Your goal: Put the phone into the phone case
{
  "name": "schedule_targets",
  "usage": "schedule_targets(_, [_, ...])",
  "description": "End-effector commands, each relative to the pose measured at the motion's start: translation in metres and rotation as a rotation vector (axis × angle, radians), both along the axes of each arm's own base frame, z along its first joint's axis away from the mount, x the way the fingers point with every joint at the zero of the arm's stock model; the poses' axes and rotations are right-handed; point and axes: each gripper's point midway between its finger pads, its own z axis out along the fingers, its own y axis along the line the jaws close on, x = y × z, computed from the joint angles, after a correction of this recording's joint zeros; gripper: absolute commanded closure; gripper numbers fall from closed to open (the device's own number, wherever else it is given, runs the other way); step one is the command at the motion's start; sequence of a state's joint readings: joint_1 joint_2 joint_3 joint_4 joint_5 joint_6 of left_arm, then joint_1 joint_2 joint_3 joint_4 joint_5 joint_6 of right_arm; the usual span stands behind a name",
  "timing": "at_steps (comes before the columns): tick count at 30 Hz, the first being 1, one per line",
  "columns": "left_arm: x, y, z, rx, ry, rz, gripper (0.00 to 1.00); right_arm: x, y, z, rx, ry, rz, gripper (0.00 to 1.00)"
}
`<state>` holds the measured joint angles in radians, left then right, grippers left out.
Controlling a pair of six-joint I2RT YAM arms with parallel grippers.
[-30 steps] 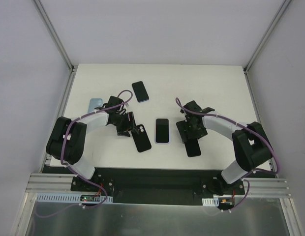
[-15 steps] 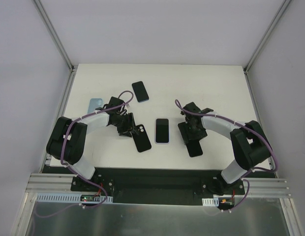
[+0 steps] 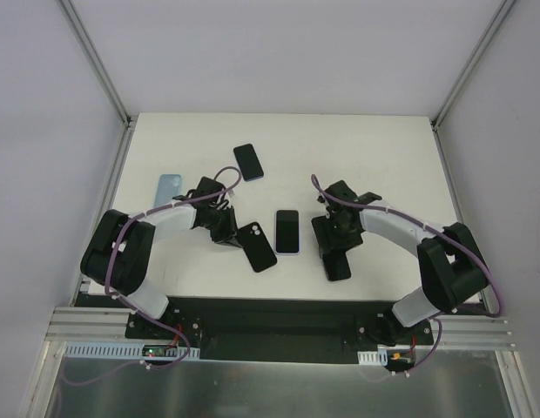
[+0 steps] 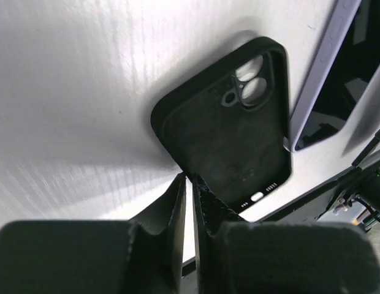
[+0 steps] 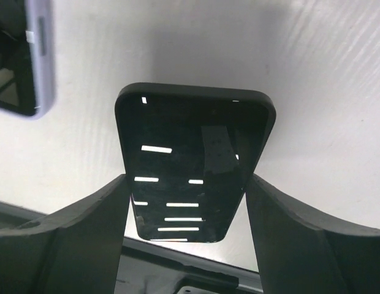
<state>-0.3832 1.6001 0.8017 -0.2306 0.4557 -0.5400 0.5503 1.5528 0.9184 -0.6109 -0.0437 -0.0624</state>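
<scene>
The black phone case (image 3: 258, 246) lies open side up left of centre, its camera cut-out (image 4: 251, 86) at the far end. My left gripper (image 3: 228, 233) is shut on the case's left rim, its fingertips (image 4: 190, 177) pinched together on the edge, and that corner looks raised off the table. The black phone (image 3: 338, 266) sits screen up to the right of centre. My right gripper (image 3: 334, 248) straddles it across its width, and both fingers (image 5: 116, 202) press on the long sides of the phone (image 5: 190, 141).
A lilac phone (image 3: 287, 232) with a dark screen lies between the two arms, close beside the case (image 4: 328, 67) and to the left of the held phone (image 5: 30, 55). Another black phone (image 3: 247, 162) and a light blue one (image 3: 169, 186) lie farther back on the left.
My left gripper closed on the case's rim, and the case swung a little towards the right and the near edge. My right gripper narrowed onto the phone, which shifted slightly left.
</scene>
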Motion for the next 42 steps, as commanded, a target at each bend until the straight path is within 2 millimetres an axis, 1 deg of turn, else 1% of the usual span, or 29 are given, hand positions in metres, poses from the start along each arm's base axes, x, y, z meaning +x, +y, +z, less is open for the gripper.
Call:
schedule_targets(1, [-0.010,-0.003,0.012,-0.020,-0.029,-0.016,0.96,-0.004,0.025,0.034,0.127,-0.028,-0.003,0.62])
schedule_targets(5, [-0.016,-0.001,0.014,-0.025,-0.032,-0.007,0.96,-0.003,0.040,0.050,0.177,-0.057,0.027,0.65])
schedule_targets(6, [-0.018,-0.001,0.016,-0.028,-0.029,0.002,0.92,-0.003,0.045,0.053,0.192,-0.054,0.004,0.65])
schedule_targets(8, [-0.019,0.000,0.020,-0.033,-0.039,0.014,0.83,-0.004,0.056,0.061,0.223,-0.061,0.021,0.66])
schedule_targets(9, [-0.019,0.001,0.022,-0.034,-0.038,0.028,0.65,-0.004,0.062,0.063,0.237,-0.065,0.021,0.67])
schedule_targets(11, [-0.016,0.002,0.031,-0.033,-0.070,0.050,0.43,-0.003,0.076,0.071,0.269,-0.074,0.009,0.69])
schedule_targets(12, [-0.017,0.004,0.034,-0.029,-0.071,0.060,0.38,-0.001,0.083,0.073,0.283,-0.085,0.002,0.69])
schedule_targets(13, [-0.012,0.006,0.043,-0.031,-0.102,0.074,0.33,-0.002,0.094,0.078,0.307,-0.083,-0.029,0.69])
schedule_targets(15, [-0.010,0.017,0.048,0.002,-0.118,0.099,0.30,0.001,0.110,0.083,0.347,-0.096,-0.057,0.69])
schedule_targets(16, [-0.003,0.024,0.058,0.001,-0.150,0.127,0.28,-0.002,0.119,0.084,0.358,-0.097,-0.059,0.69])
schedule_targets(18, [0.003,0.038,0.063,0.011,-0.171,0.168,0.26,0.004,0.135,0.091,0.378,-0.109,-0.122,0.69])
schedule_targets(19, [0.002,0.044,0.069,0.004,-0.186,0.186,0.26,0.001,0.145,0.093,0.388,-0.109,-0.125,0.69])
schedule_targets(20, [0.008,0.057,0.072,0.003,-0.195,0.235,0.25,0.002,0.154,0.091,0.395,-0.089,-0.173,0.69])
schedule_targets(21, [0.009,0.063,0.074,0.009,-0.213,0.246,0.24,0.007,0.166,0.098,0.427,-0.102,-0.187,0.69])
schedule_targets(22, [0.008,0.071,0.078,0.016,-0.239,0.269,0.23,0.004,0.177,0.099,0.446,-0.095,-0.190,0.69])
schedule_targets(23, [0.008,0.080,0.078,0.030,-0.249,0.296,0.17,0.005,0.187,0.097,0.459,-0.095,-0.195,0.70])
schedule_targets(24, [0.007,0.085,0.079,0.040,-0.262,0.311,0.11,0.013,0.199,0.105,0.488,-0.129,-0.220,0.70])
schedule_targets(25, [0.005,0.091,0.080,0.056,-0.280,0.331,0.04,0.010,0.206,0.105,0.484,-0.134,-0.214,0.70])
schedule_targets(26, [0.003,0.093,0.080,0.060,-0.280,0.337,0.01,0.012,0.212,0.099,0.467,-0.137,-0.220,0.70])
schedule_targets(28, [-0.002,0.094,0.081,0.057,-0.284,0.335,0.01,0.016,0.222,0.101,0.464,-0.160,-0.249,0.70])
schedule_targets(29, [-0.005,0.095,0.079,0.058,-0.273,0.334,0.01,0.016,0.225,0.094,0.451,-0.152,-0.264,0.70])
schedule_targets(30, [-0.007,0.095,0.078,0.055,-0.269,0.334,0.01,0.018,0.229,0.092,0.454,-0.157,-0.287,0.70])
schedule_targets(31, [-0.010,0.094,0.075,0.051,-0.257,0.331,0.01,0.016,0.232,0.085,0.441,-0.152,-0.297,0.70])
schedule_targets(33, [-0.013,0.093,0.073,0.047,-0.245,0.333,0.01,0.018,0.234,0.078,0.428,-0.154,-0.326,0.70])
schedule_targets(34, [-0.015,0.093,0.070,0.045,-0.237,0.330,0.01,0.016,0.236,0.071,0.420,-0.145,-0.336,0.70])
schedule_targets(36, [-0.017,0.093,0.069,0.047,-0.238,0.333,0.01,0.018,0.240,0.068,0.417,-0.158,-0.340,0.71])
schedule_targets(37, [-0.018,0.094,0.068,0.049,-0.239,0.334,0.01,0.017,0.242,0.062,0.404,-0.160,-0.333,0.71])
schedule_targets(42, [-0.019,0.093,0.069,0.041,-0.238,0.333,0.01,0.015,0.247,0.053,0.371,-0.172,-0.335,0.71])
